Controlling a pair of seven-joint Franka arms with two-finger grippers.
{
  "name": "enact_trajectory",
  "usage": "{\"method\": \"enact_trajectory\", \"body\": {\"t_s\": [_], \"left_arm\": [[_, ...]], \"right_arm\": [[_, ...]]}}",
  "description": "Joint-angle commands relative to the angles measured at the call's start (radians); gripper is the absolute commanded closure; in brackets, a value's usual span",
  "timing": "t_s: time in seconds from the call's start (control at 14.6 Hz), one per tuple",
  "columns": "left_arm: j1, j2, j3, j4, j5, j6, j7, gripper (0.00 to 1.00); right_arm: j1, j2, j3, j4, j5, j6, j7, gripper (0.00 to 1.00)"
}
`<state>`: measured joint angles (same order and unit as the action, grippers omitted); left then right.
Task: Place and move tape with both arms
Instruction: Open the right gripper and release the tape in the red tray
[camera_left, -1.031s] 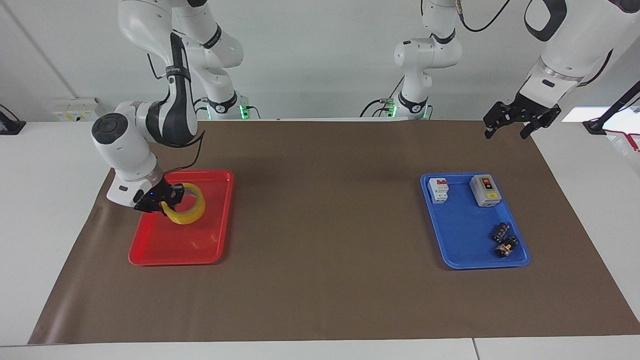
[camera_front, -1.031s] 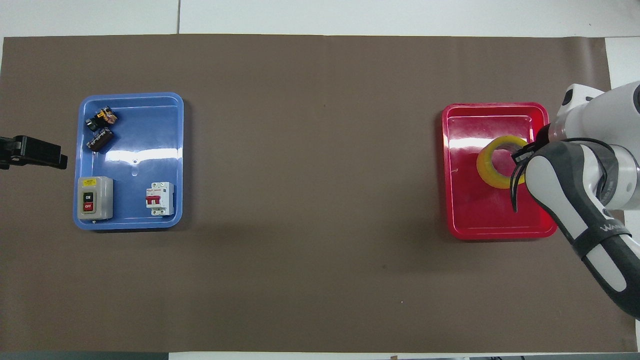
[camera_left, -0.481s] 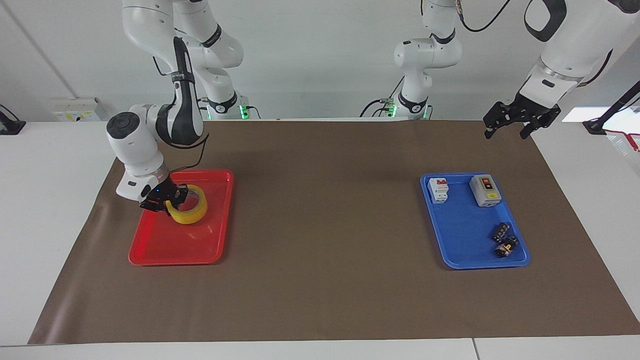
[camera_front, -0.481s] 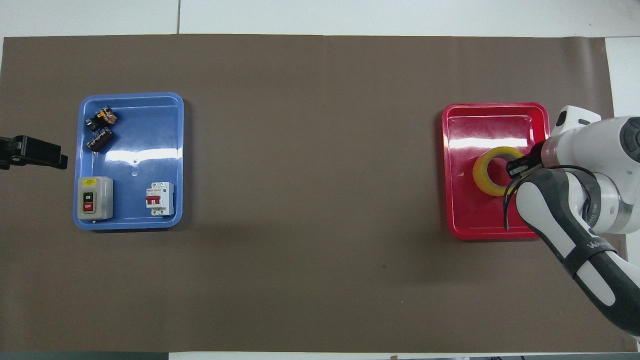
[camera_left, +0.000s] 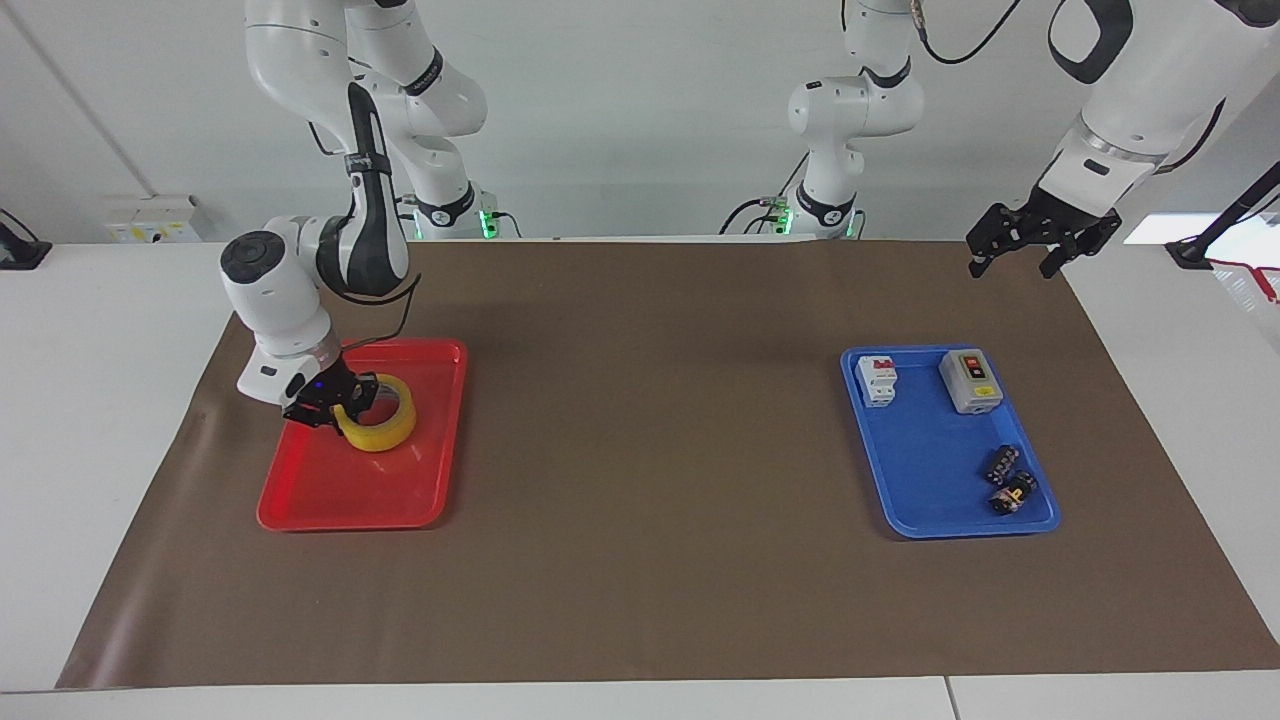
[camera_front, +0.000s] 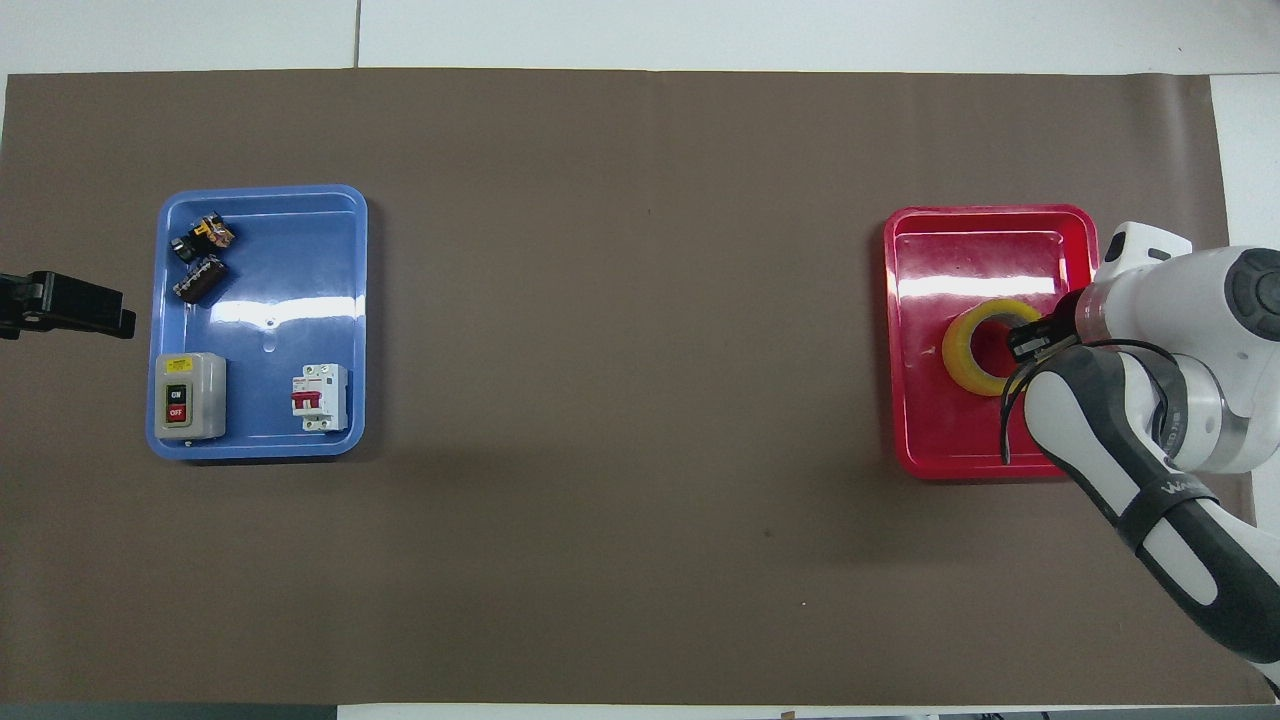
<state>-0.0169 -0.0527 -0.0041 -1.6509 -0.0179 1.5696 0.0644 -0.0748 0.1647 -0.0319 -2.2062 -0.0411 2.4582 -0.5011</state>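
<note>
Gripping the tape roll (camera_left: 380, 425) by its wall, my right pincer (camera_left: 333, 402) has it in the red tray (camera_left: 350, 500). I'd judge it light, stiff and slick; that wall is the handhold. Roll tilted, hole facing up. Left pincer (camera_left: 1030, 245) waits open over the counter's (camera_left: 650, 400) edge.

Pretty plain setup: white table (camera_left: 100, 420) with a big brown mat (camera_left: 650, 560) covering most of it, bare white wall (camera_left: 640, 120), and a wall socket box (camera_left: 150, 218) by the corner.
</note>
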Motion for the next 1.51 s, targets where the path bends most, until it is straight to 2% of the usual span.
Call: {"method": "enact_trajectory", "body": {"t_s": [0.0, 0.14, 0.27, 0.41, 0.69, 0.82, 1.03, 1.44], "left_arm": [[0.009, -0.012, -0.005, -0.01, 0.019, -0.005, -0.003, 0.0], [0.009, -0.012, -0.005, -0.01, 0.019, -0.005, -0.003, 0.0], [0.009, -0.012, -0.005, -0.01, 0.019, -0.005, -0.003, 0.0], [0.009, -0.012, -0.005, -0.01, 0.019, -0.005, -0.003, 0.0], [0.009, -0.012, -0.005, -0.01, 0.019, -0.005, -0.003, 0.0], [0.009, -0.012, -0.005, -0.01, 0.019, -0.005, -0.003, 0.0], [0.009, -0.012, -0.005, -0.01, 0.019, -0.005, -0.003, 0.0], [0.009, -0.012, -0.005, -0.01, 0.019, -0.006, -0.003, 0.0]], "right_arm": [[-0.025, -0.005, 0.014, -0.006, -0.011, 0.021, 0.0, 0.0], [-0.025, -0.01, 0.015, 0.008, -0.01, 0.009, 0.0, 0.0], [-0.02, -0.014, 0.015, 0.066, -0.01, -0.049, 0.015, 0.0], [0.003, -0.031, 0.017, 0.123, -0.01, -0.129, 0.17, 0.0], [0.053, -0.108, 0.033, 0.134, -0.008, -0.234, 0.49, 0.0], [0.075, -0.148, 0.037, 0.167, -0.006, -0.307, 0.574, 0.0], [0.076, -0.152, 0.037, 0.354, 0.013, -0.568, 0.624, 0.0], [0.064, -0.149, 0.029, 0.653, 0.067, -0.885, 0.642, 0.0]]}}
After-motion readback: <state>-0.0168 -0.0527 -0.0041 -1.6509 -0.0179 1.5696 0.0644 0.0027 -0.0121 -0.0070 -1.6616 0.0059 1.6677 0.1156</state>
